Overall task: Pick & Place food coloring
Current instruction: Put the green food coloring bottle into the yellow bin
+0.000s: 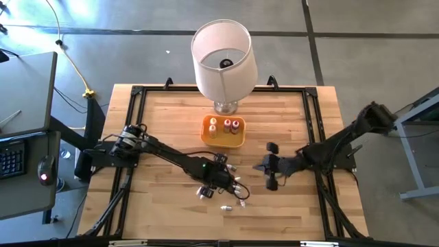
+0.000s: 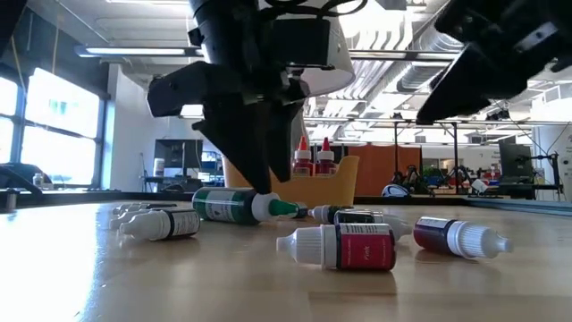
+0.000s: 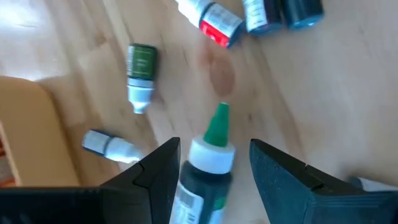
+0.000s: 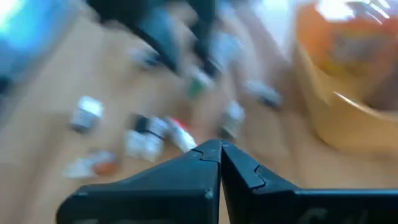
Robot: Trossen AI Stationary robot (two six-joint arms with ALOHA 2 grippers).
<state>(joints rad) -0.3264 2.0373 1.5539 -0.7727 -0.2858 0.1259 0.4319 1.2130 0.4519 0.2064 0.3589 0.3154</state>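
Four bottles: upright in tray.
Loose bottles: lying on table, near side of tray.
My left gripper: spread, astride green-tipped bottle.
My right gripper: pressed together, empty, right of tray.

A bottle lies on the table between my left claw's fingers; the tray sits behind, before the lampshade.
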